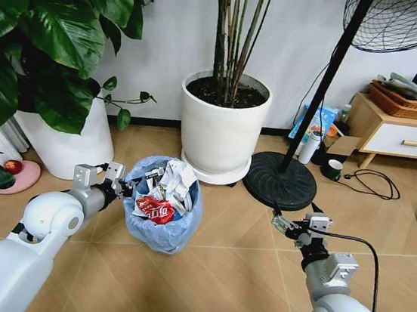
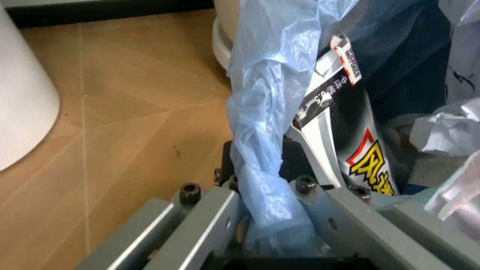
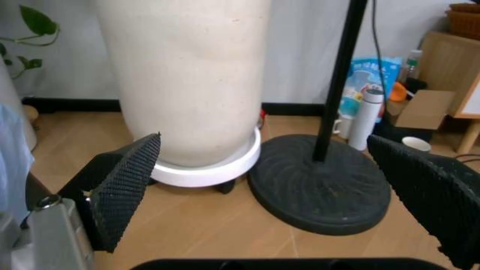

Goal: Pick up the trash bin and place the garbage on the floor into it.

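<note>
Our left gripper (image 1: 119,183) is clamped on the blue-bagged rim of the trash bin (image 1: 162,226), which is held off the floor (image 1: 239,281) holding garbage (image 1: 155,209). Our right gripper (image 1: 285,223) hovers spread, holding nothing, near the fan base (image 1: 280,181).

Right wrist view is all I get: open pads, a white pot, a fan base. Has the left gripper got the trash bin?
Observer: Yes. The left gripper is shut on the trash bin at its bag-lined rim.
Operator: Anything in the bin?
Observer: It holds garbage: a red wrapper and white crumpled paper.
Operator: Where's my right gripper relative to it?
Observer: The right gripper hangs open over bare floor, apart from the bin, near the fan base.
</note>
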You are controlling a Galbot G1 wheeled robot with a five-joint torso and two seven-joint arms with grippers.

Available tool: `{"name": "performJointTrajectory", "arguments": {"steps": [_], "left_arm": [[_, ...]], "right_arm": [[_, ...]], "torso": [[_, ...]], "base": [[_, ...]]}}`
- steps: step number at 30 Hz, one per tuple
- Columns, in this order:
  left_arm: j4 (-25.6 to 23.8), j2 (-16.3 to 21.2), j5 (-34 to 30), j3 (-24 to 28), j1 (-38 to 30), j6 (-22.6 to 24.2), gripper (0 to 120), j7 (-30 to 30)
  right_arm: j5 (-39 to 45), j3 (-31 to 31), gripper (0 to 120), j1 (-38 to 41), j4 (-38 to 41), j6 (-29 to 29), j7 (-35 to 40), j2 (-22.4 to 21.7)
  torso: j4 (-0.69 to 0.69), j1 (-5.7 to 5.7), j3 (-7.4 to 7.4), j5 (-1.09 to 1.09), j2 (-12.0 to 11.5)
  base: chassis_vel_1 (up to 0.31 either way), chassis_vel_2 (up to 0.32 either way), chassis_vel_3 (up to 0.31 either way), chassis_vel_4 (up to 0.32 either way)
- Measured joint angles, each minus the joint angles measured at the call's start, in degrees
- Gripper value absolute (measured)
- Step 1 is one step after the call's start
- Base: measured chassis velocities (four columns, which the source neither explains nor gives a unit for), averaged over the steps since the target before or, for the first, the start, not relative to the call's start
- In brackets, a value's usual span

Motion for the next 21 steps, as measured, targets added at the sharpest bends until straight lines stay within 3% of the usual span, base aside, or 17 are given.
{"name": "performJointTrajectory", "arguments": {"steps": [21], "left_arm": [[0.6,-0.3,0.0,0.1,-0.6,0.0,0,0.0]], "right_arm": [[0.0,-0.3,100,0.6,-0.7,0.5,0.0,-0.2]], "torso": [[0.01,0.01,0.0,-0.01,0.0]], "base": [[0.137,0.142,-0.134,-0.135]]}}
